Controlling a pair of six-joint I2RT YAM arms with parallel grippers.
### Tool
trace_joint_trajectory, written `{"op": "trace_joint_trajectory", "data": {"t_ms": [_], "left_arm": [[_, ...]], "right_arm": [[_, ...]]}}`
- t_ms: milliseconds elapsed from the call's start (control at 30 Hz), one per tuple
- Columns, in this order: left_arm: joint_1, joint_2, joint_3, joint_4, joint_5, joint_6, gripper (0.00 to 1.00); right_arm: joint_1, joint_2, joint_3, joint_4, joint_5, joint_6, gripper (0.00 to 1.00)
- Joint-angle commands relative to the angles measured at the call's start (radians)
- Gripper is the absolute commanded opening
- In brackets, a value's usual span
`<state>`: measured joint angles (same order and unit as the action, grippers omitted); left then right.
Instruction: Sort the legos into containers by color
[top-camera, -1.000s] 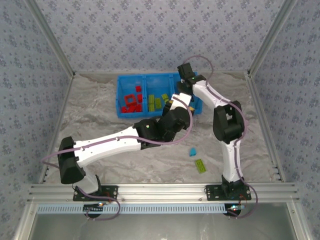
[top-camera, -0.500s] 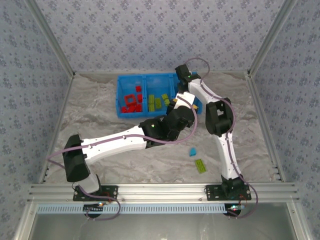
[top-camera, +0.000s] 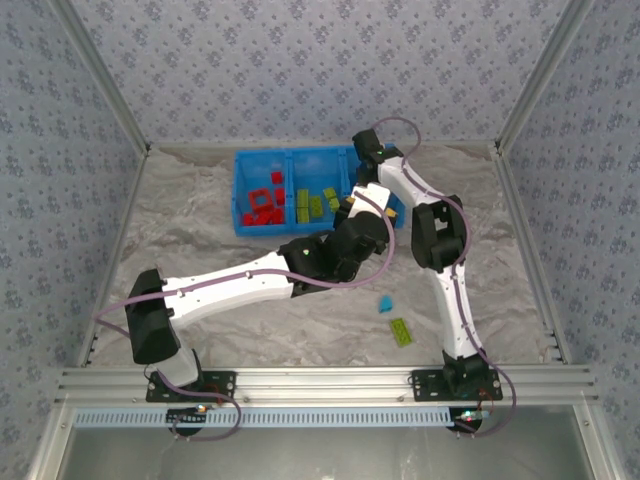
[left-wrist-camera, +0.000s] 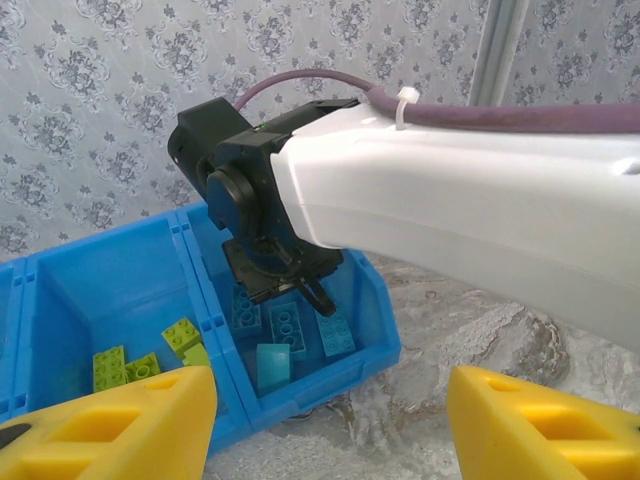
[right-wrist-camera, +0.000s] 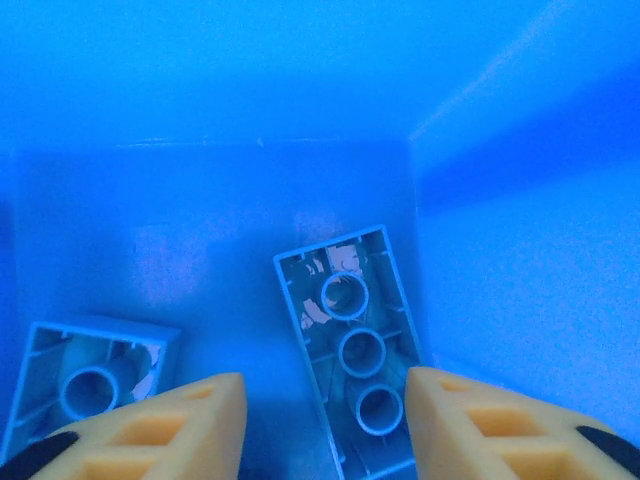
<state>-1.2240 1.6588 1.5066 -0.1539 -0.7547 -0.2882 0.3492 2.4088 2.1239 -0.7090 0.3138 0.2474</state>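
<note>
The blue bin (top-camera: 262, 158) stands at the back of the table. Its left compartment holds red legos (top-camera: 264, 206), the middle one lime green legos (top-camera: 312, 205). My right gripper (right-wrist-camera: 325, 430) is open, lowered into the right compartment. An upside-down light blue lego (right-wrist-camera: 350, 340) lies on the bin floor between its fingers, untouched, and a second one (right-wrist-camera: 90, 380) lies to the left. From the left wrist, the right gripper (left-wrist-camera: 300, 295) hangs over several light blue legos (left-wrist-camera: 287, 327). My left gripper (left-wrist-camera: 330, 430) is open and empty just before the bin's front right corner.
A loose light blue lego (top-camera: 385, 303) and a lime green lego (top-camera: 401, 332) lie on the crumpled grey cloth near the right arm's base. The left arm (top-camera: 250, 280) stretches diagonally across the middle. Patterned walls and metal rails close the workspace.
The right arm has folded in and swung its elbow left, with the gripper staying over the bin's right compartment. The left arm has shifted slightly right and forward. Little moved in the last half second.
</note>
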Motion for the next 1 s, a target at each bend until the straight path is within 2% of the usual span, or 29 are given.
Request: {"op": "trace_joint_trajectory", "data": {"t_ms": [0, 133, 267, 467, 633, 733, 800, 967], "left_arm": [[-0.021, -0.024, -0.001, -0.005, -0.032, -0.017, 0.62], [-0.046, -0.085, -0.036, -0.062, -0.032, -0.065, 0.62], [-0.050, -0.167, -0.089, -0.159, 0.018, -0.159, 0.62], [-0.023, -0.220, -0.106, -0.368, 0.188, -0.413, 0.63], [0.005, -0.200, -0.138, -0.418, 0.394, -0.636, 0.62], [0.005, -0.138, -0.099, -0.488, 0.475, -0.756, 0.62], [0.002, -0.095, -0.082, -0.519, 0.523, -0.837, 0.62], [-0.012, 0.007, -0.106, -0.418, 0.672, -0.999, 0.62]], "right_arm": [[0.009, -0.150, -0.025, 0.022, -0.020, 0.004, 0.43], [0.015, -0.299, -0.092, 0.048, -0.012, 0.006, 0.42], [0.015, -0.530, -0.271, 0.079, -0.027, 0.027, 0.42], [0.039, -0.965, -0.641, 0.064, -0.132, 0.050, 0.43], [0.076, -1.347, -0.835, -0.057, -0.326, 0.017, 0.44], [0.103, -1.508, -0.838, -0.184, -0.464, -0.003, 0.44], [0.125, -1.586, -0.811, -0.286, -0.510, -0.009, 0.44], [0.173, -1.700, -0.733, -0.485, -0.578, -0.015, 0.44]]}}
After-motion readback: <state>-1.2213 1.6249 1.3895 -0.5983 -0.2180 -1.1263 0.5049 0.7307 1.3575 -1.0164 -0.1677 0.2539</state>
